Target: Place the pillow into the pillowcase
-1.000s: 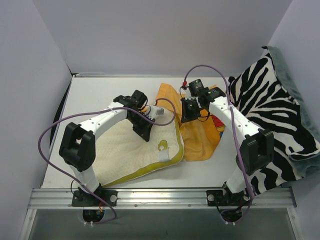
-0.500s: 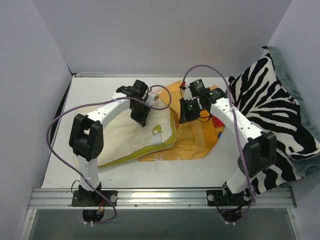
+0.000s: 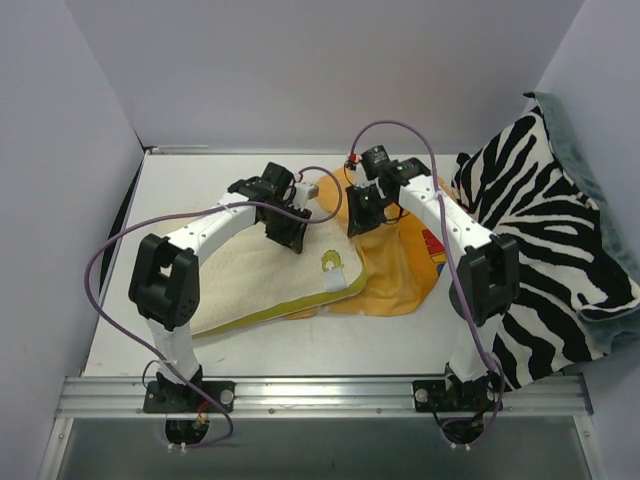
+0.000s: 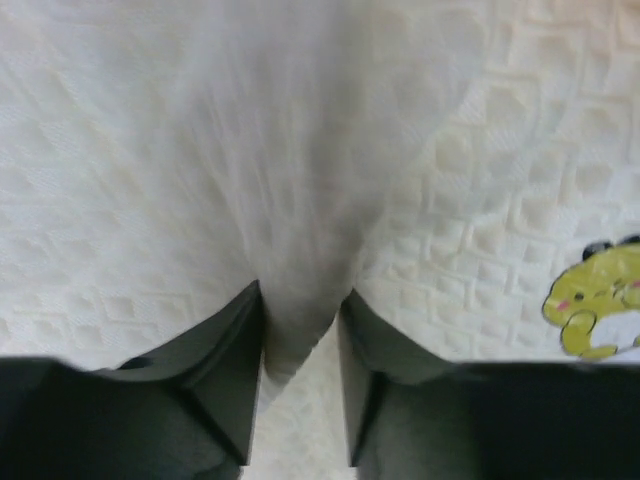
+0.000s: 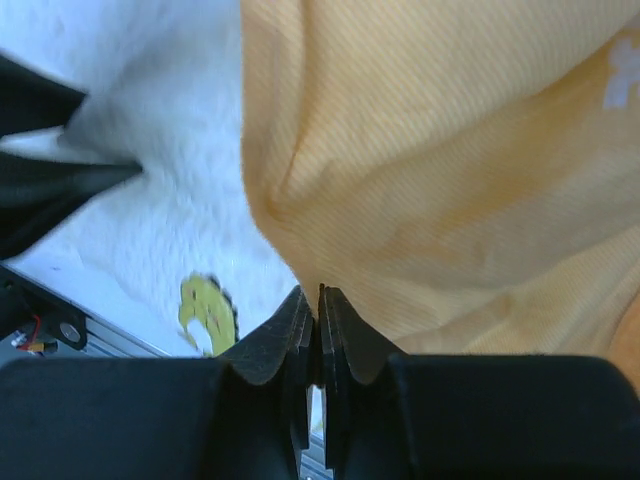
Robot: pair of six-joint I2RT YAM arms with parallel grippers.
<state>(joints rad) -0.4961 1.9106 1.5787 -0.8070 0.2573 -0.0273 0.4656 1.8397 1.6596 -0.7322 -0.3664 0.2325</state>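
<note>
Right of the pillowcase (image 3: 395, 275) lies a zebra cushion (image 3: 545, 230); right gripper (image 5: 318, 300) clamps the pillowcase edge, left gripper (image 4: 300, 310) pinches a pillow (image 3: 250, 285) fold.

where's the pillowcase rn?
Top view, right of centre: the pillowcase lies between the pillow and the zebra cushion, its left edge pinched by the right gripper.

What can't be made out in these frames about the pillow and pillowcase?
Top view: the pillowcase opening and print, hidden under the right arm and a corner of the pillow.
Left wrist: pillow edges cut off by the frame; the fold in the left gripper is blurred.
Right wrist: how much fabric the right gripper pinches, hidden between shut jaws.
</note>
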